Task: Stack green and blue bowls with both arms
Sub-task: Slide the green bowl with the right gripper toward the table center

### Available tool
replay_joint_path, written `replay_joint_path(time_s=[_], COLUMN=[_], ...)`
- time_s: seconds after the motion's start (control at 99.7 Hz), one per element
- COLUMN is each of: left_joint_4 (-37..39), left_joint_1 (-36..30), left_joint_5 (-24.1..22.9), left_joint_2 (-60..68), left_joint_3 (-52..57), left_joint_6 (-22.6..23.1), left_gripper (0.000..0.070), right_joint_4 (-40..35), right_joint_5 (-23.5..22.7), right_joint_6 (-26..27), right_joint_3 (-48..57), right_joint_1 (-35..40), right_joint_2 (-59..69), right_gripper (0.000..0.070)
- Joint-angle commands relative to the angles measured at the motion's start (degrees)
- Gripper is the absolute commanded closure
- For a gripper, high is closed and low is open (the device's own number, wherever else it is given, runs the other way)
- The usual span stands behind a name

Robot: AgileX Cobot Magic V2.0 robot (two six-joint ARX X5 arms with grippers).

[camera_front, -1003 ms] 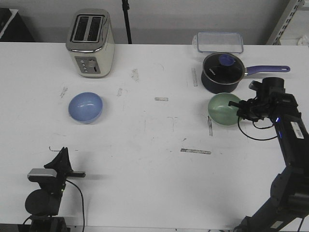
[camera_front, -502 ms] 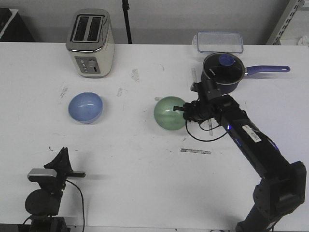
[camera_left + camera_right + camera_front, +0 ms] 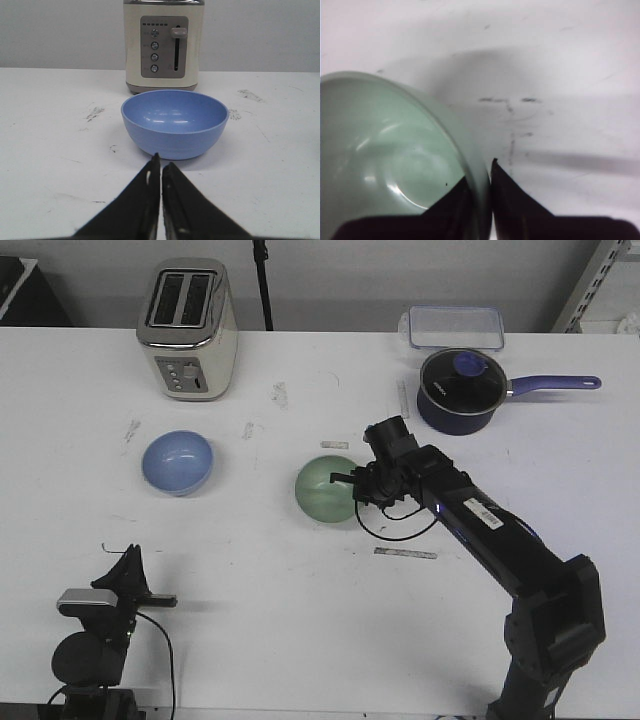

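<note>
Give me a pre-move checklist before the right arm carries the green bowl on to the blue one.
1. Grip: right gripper pinches the green bowl by its rim, one finger inside, one outside. Ok.
2. Bowl lifted clear of the table: cannot tell from these views.
3. Target: blue bowl sits upright and open, nothing inside it. Ok.
4. Path: bare table between the two bowls in the front view. Ok.
5. Left gripper: shut, pointed at the blue bowl but short of it, not touching. Ok for clearance, not bracing the bowl.
6. Toaster stands behind the blue bowl, apart from it. Ok.
</note>
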Motion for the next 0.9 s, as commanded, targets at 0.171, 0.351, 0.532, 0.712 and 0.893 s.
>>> replay_joint_path(time_s=[0.171, 0.351, 0.532, 0.712, 0.893], left_joint_4=[0.85, 0.85, 0.85, 0.85, 0.85], left_joint_1=[0.02, 0.02, 0.02, 0.02, 0.02], left_joint_5=[0.02, 0.02, 0.02, 0.02, 0.02], left_joint_2=[-0.11, -0.11, -0.11, -0.11, -0.11], left_joint_3=[-1.29, -1.29, -1.29, -1.29, -1.29], left_joint_6=[0.46, 0.46, 0.46, 0.46, 0.46], left_gripper=[0.0699, 0.0699, 0.0699, 0.0698, 0.0699], right_joint_4=[0.72, 0.5, 0.57, 0.57, 0.63], right_joint_5=[0.09, 0.09, 0.09, 0.09, 0.09], right_joint_6=[0.98, 0.96, 0.94, 0.94, 0.94], right_joint_3=[0.7, 0.63, 0.61, 0.61, 0.63], right_joint_1=[0.31, 0.7, 0.7, 0.7, 0.7], right_joint_2=[2.12, 3.04, 3.04, 3.04, 3.04], right_gripper=[0.069, 0.069, 0.0683, 0.0549, 0.042])
